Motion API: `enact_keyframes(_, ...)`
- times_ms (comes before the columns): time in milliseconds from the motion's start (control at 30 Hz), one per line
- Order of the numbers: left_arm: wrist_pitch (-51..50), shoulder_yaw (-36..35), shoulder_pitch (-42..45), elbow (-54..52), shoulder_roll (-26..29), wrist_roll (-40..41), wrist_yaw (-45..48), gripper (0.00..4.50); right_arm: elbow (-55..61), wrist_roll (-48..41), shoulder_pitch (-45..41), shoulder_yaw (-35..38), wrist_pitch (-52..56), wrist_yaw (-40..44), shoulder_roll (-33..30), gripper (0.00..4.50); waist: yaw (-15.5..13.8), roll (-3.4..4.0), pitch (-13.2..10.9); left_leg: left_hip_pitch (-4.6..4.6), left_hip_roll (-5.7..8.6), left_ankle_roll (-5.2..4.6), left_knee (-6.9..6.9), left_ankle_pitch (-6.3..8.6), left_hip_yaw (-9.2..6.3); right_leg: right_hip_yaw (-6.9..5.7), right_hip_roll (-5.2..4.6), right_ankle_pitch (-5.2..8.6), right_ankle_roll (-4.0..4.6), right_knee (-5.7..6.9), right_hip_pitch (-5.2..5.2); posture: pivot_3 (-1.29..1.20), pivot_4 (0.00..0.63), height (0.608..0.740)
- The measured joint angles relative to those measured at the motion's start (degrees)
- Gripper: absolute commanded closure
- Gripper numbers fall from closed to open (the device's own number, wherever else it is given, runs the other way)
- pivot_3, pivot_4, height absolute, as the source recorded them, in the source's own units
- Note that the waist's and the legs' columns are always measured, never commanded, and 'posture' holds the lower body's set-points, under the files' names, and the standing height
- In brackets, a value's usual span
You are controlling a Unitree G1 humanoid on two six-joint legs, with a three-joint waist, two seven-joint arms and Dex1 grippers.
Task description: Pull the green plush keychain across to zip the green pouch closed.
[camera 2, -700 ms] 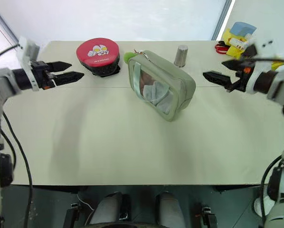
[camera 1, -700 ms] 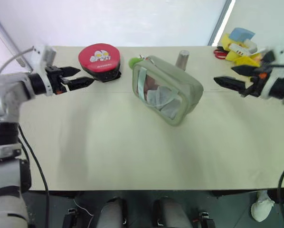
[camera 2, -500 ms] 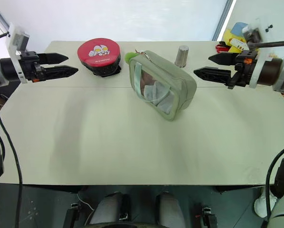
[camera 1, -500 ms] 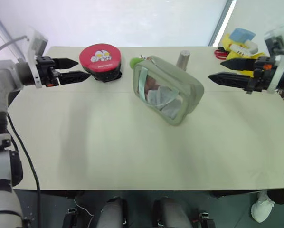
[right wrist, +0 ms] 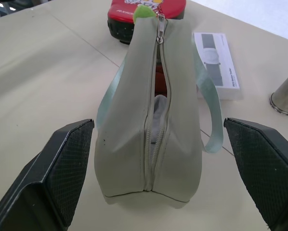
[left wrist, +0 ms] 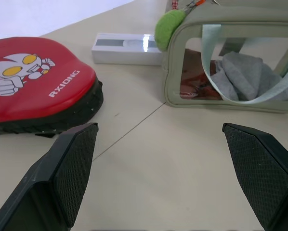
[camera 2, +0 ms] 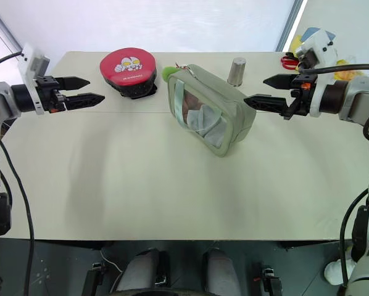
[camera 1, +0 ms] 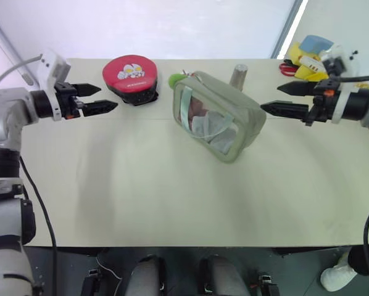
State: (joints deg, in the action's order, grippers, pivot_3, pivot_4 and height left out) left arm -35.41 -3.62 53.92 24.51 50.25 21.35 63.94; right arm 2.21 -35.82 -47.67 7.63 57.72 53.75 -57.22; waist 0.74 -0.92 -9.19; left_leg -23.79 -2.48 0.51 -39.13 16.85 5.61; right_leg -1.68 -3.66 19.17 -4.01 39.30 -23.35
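Look at the table (camera 1: 172, 203) first. The green pouch (camera 1: 224, 123) lies a little past the middle, toward 12 o'clock, with its zip partly open, as far as you can see. The round red case (camera 1: 130, 77) sits at 10 o'clock from it. Your left gripper (camera 1: 104, 98) at 9 o'clock and right gripper (camera 1: 277, 98) at 3 o'clock both have fingers wide apart, holding nothing. The green plush keychain (camera 1: 174, 80) hangs at the pouch's far corner, beside the red case.
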Motion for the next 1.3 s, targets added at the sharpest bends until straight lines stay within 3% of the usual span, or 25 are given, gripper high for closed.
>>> enact_keyframes(167, -0.44, -0.01, -0.05, -3.7, -2.8, 0.63, -0.79, 0.08, 2.73, -1.18, -3.26, -0.87, 3.71, -3.09, 3.44, 0.0, 0.0, 0.0, 0.0, 0.0, 0.0, 0.0, -0.02, 0.0, -0.01, 0.0, 0.0, 0.0, 0.0, 0.02, 0.0, 0.0, 0.15, 0.74)
enact_keyframes(367, -3.06, 1.28, -1.83, -16.27, -9.66, 2.52, -3.93, 0.08, 2.75, 3.31, -8.89, -7.86, 4.49, -13.05, 14.7, 0.0, 0.13, 0.0, 0.0, 0.01, -0.01, 0.02, -0.03, -0.01, -0.02, 0.01, -0.01, 0.0, 0.0, 0.08, -0.01, 0.0, 0.15, 0.74)
enact_keyframes(633, -6.52, 2.05, -6.05, -24.5, -11.43, 3.58, -8.04, 0.08, -5.38, 10.4, -12.0, -15.92, 1.66, -15.25, 20.33, 0.0, 0.19, 0.0, 0.0, -0.01, 0.0, 0.03, -0.03, -0.02, -0.01, 0.01, 0.0, 0.0, 0.0, 0.08, -0.03, 0.0, 0.15, 0.74)
enact_keyframes(733, -7.74, 1.75, -7.46, -26.33, -11.39, 4.29, -9.55, 0.0, -8.33, 12.89, -12.46, -18.31, -0.76, -13.03, 20.42, 0.85, 0.13, 0.0, 0.0, -0.01, 0.01, 0.02, -0.04, -0.02, -0.01, 0.01, 0.0, -0.01, 0.0, 0.07, -0.02, 0.0, 0.15, 0.74)
enact_keyframes(967, -9.4, 0.01, -8.89, -29.4, -10.4, 5.6, -12.18, 0.0, -12.07, 18.17, -14.06, -22.37, -7.03, -6.12, 19.79, 4.48, 0.35, 0.0, 0.0, 0.01, -0.01, 0.03, -0.04, -0.02, -0.02, 0.01, 0.02, -0.01, 0.0, 0.08, -0.01, 0.0, 0.15, 0.74)
enact_keyframes(1300, -10.34, -3.8, -9.6, -28.24, -4.88, 6.33, -13.53, 0.0, -18.73, 27.84, -13.56, -27.03, -40.81, 8.94, 18.41, 4.48, 0.57, 0.01, 0.0, 0.04, -0.02, 0.04, -0.02, -0.02, -0.01, 0.01, 0.03, -0.01, 0.0, 0.07, -0.03, 0.0, 0.15, 0.74)
